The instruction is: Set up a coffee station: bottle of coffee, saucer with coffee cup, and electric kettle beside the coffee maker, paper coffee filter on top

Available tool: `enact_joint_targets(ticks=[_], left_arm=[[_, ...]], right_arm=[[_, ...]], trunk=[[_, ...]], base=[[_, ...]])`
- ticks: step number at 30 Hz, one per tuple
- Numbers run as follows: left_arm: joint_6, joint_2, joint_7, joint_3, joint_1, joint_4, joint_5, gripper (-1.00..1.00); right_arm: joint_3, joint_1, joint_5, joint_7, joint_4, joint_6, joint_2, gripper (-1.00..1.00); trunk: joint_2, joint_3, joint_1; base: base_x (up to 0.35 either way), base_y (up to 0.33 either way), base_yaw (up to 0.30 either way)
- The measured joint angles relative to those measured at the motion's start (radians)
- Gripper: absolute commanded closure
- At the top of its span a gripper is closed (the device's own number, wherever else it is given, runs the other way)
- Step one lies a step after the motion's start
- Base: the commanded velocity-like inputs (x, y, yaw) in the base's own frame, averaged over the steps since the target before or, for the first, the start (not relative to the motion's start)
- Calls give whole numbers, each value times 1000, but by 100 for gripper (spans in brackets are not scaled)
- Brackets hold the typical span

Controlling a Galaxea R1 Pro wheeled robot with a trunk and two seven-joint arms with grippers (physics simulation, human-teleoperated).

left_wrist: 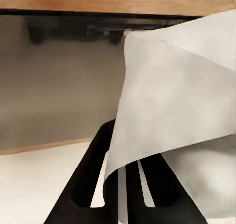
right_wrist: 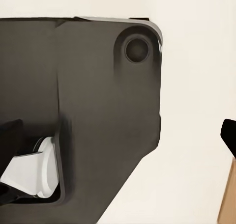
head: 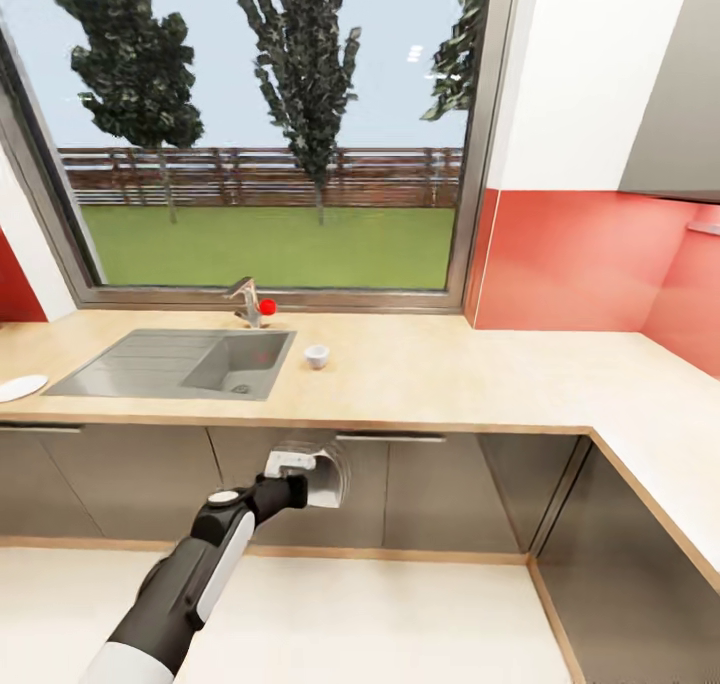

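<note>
Sunlit window, lawn and trees sit behind the wooden table, which carries a steel sink, a small white coffee cup just beside the basin, and a saucer at the far left edge. Below the table edge, my left jaws hold the paper coffee filter before the cabinet doors. From my left wrist, black fingers pinch the pale filter. From my right wrist, dark robot housing blocks the look; I cannot tell how those jaws stand.
</note>
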Motion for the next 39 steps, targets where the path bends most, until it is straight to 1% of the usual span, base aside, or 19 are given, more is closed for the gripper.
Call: enact_joint_targets(ticks=[6, 7, 11, 14, 16, 17, 18, 19, 20, 21, 23, 26, 28, 29, 31, 34, 36, 38, 39], left_arm=[[-27, 21, -3, 4, 61, 2, -3, 100], [-46, 23, -3, 4, 73, 4, -4, 100], [-161, 29, 1, 5, 125, 15, -8, 100], [-198, 36, 6, 5, 161, 18, -10, 100], [-208, 42, 8, 5, 183, 19, -10, 100], [-211, 49, 9, 5, 197, 19, -10, 100], [-218, 73, 12, 8, 229, 25, -10, 100], [-224, 86, 12, 22, 245, 37, -8, 100], [-302, 100, -1, 108, 272, 109, -11, 100], [-330, 102, -3, 123, 280, 143, -10, 100], [-374, 104, -3, 133, 290, 186, -12, 100], [-568, 113, 0, 144, 305, 390, -12, 100], [-671, 117, 4, 148, 309, 507, -11, 100], [-693, 117, 5, 149, 309, 535, -10, 100], [-758, 118, 7, 150, 311, 623, -9, 100], [-796, 118, 8, 154, 311, 689, -6, 100], [-810, 118, 11, 168, 311, 722, -6, 100], [-820, 118, 13, 201, 311, 745, -6, 100], [-821, 118, 13, 210, 312, 748, -6, 100]], right_arm=[[0, 0, 0, 0, 0, 0, 0, -100], [1, 0, 0, 0, 0, 0, 0, -100], [1, 0, 0, 0, -1, -1, 0, -100], [1, 0, 0, 0, -1, -1, 0, -100], [2, 0, 0, 0, -1, -1, 0, -100], [2, 0, 0, 0, -1, -1, 0, -100], [3, 0, 0, 0, -1, -2, 0, -100], [2, 0, 0, 0, -1, -2, 0, -100], [2, 0, 0, -1, -1, -1, 0, -100], [2, 0, 0, -1, -1, -1, 0, -100], [1, 0, 0, -1, -1, -2, 0, -100], [-1, 0, 0, -1, -1, -2, -1, -100], [-1, 0, 0, -1, -1, -2, -1, -100], [-1, 0, 0, -1, -1, -2, -1, -100], [-1, 0, 0, -3, -2, -1, -2, -100], [-1, 0, 0, -4, -2, -1, -2, -100], [-2, 0, 0, -4, -2, -1, -2, -100], [-1, 0, 1, -4, -2, -1, -1, -100], [-1, 0, 1, -4, -2, 0, -1, -100]], trunk=[[0, 6, 0], [0, 6, 0], [0, 7, 0], [0, 7, -1], [0, 7, -1], [0, 7, -1], [0, 7, -1], [0, 7, -1], [0, 7, -1], [0, 7, -1], [0, 7, -1], [0, 7, -1], [0, 7, -1], [0, 7, -1], [0, 7, -1], [0, 7, -1], [0, 7, -1], [0, 7, -1], [0, 7, -1]], base=[[-331, 0, 191], [-215, 0, 55], [-106, 0, 26], [-26, 0, 6], [-10, 0, 2], [-3, 0, 1], [-1, 0, 0], [0, 0, 0], [0, 0, 0], [0, 0, 0], [0, 0, 0], [0, 0, 40], [0, 0, 172], [0, 0, 218], [0, 0, 243], [0, 0, 263], [0, 0, 272], [0, 0, 275], [0, 0, 276]])
